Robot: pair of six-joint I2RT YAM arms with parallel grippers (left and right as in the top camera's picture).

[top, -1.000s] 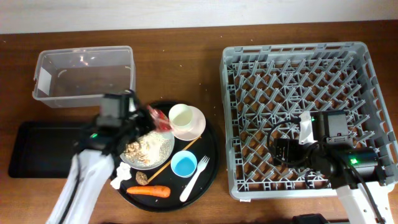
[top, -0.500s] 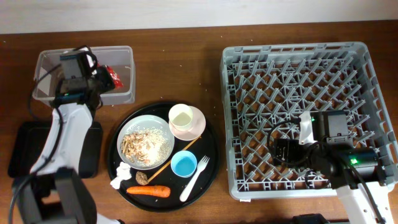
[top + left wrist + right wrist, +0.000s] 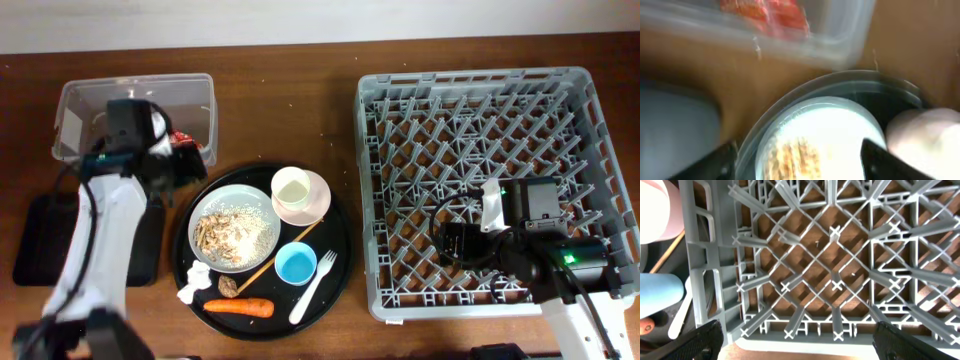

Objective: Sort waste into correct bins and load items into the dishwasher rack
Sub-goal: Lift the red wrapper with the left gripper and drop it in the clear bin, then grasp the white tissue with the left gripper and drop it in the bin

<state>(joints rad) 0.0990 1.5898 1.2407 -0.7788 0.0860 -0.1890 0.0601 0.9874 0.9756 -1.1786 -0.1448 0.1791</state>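
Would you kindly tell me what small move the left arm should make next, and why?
Probably move the left pincer toward the white tissue at the round tray's edge: its jaws are open and empty, the red wrapper already lies in the clear tub, and the tissue is waste yet unsorted.

Crumpled red wrapper (image 3: 181, 138) lay inside clear rectangular plastic tub (image 3: 100, 100), right front corner. Whole orange carrot (image 3: 238, 307) lay on large round black tray (image 3: 338, 238), near front edge.
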